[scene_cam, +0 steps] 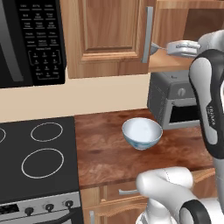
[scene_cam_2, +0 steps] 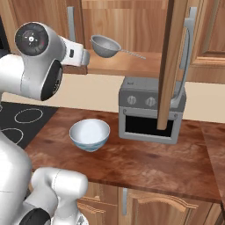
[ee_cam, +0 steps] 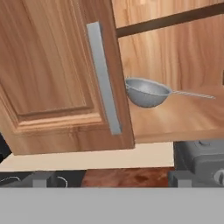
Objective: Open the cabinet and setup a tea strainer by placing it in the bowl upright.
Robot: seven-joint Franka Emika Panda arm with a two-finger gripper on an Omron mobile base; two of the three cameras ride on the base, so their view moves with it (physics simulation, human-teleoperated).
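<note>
Left base view: the cabinet (scene_cam: 105,35) has its left door closed and its right side open. The bowl (scene_cam: 141,133), white with a pale bluish inside, stands upright on the wooden counter (scene_cam: 109,153) in front of a grey toaster oven (scene_cam: 175,103). Your gripper (scene_cam: 168,47) is still in front of the cabinet; you cannot tell whether its fingers are spread or pressed together.

Right base view: the tea strainer (scene_cam_2: 105,46), a grey mesh hemisphere with a thin handle pointing right, sits on the cabinet shelf (scene_cam_2: 127,63), just beside the gripper. The right door (scene_cam_2: 171,66) stands edge-on.

Hand view: the strainer rests rim-up to the right of the left door's bar handle (ee_cam: 103,78). Approach clear of that door edge, grip at the rim, and keep the basket level.
</note>
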